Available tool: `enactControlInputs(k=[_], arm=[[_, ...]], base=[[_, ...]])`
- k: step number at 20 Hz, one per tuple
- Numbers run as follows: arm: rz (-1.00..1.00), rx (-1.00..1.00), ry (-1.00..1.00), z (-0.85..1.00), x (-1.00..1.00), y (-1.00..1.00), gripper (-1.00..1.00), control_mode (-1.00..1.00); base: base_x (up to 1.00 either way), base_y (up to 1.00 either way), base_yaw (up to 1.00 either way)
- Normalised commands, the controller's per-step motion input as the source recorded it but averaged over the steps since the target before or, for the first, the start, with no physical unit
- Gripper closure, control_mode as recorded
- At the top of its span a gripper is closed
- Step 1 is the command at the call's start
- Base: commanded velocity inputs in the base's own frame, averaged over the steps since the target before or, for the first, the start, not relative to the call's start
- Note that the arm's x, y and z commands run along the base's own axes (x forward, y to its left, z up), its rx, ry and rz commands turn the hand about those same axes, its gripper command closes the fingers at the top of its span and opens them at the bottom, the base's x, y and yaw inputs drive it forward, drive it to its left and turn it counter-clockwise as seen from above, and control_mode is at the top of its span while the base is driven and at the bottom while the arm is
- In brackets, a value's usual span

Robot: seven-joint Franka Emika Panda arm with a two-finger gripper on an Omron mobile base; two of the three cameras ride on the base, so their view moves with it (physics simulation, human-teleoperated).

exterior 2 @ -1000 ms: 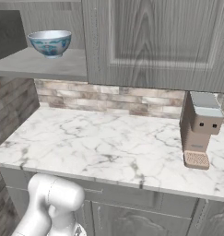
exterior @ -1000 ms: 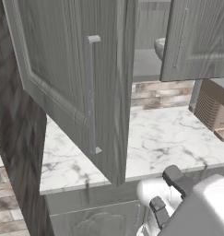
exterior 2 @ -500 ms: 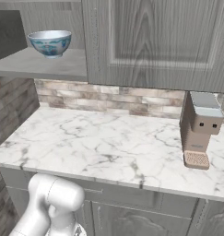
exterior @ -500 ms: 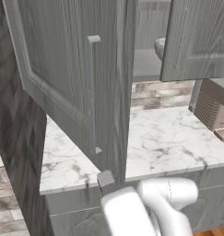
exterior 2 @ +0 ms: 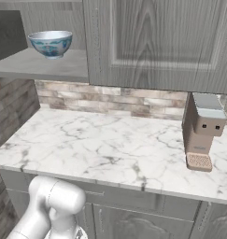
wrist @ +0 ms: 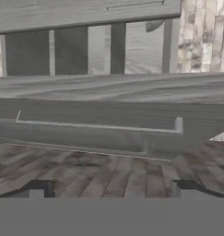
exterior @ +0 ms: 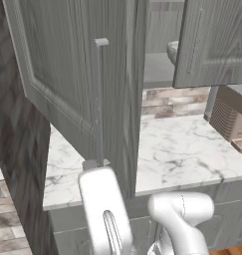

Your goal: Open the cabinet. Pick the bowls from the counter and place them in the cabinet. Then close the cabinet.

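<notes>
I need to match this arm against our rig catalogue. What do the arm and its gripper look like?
The arm is glossy white with smooth rounded cylindrical links, and a dark slot shows on the flat-faced link nearest the left base camera. A short grey cable and a dark marking are visible. The gripper has two small dark, blocky finger tips, seen in the hand view.

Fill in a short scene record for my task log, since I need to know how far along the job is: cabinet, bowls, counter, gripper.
cabinet: left door swung wide open, right door shut
bowls: white bowl with a blue-green pattern sits upright on the cabinet shelf; no second bowl can be made out
counter: white marble, with a coffee machine at its right end
gripper: fingertips apart with nothing between them, facing the open door's edge
stage: door not yet closed
</notes>
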Motion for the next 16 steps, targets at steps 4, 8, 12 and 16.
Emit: enactControlInputs(k=[4, 8, 12, 16], arm=[[0.0, 0.13, 0.09, 0.0, 0.58, 0.0, -1.0, -1.0], [0.0, 0.15, 0.05, 0.0, 0.48, 0.0, -1.0, -1.0], [0.0, 0.13, 0.01, -0.05, 0.55, 0.0, -1.0, -1.0], [0.0, 0.13, 0.0, -0.11, 0.56, 0.0, -1.0, -1.0]], base=[[0.0, 0.0, 0.0], [0.0, 0.0, 0.0], [0.0, 0.0, 0.0], [0.0, 0.0, 0.0]])
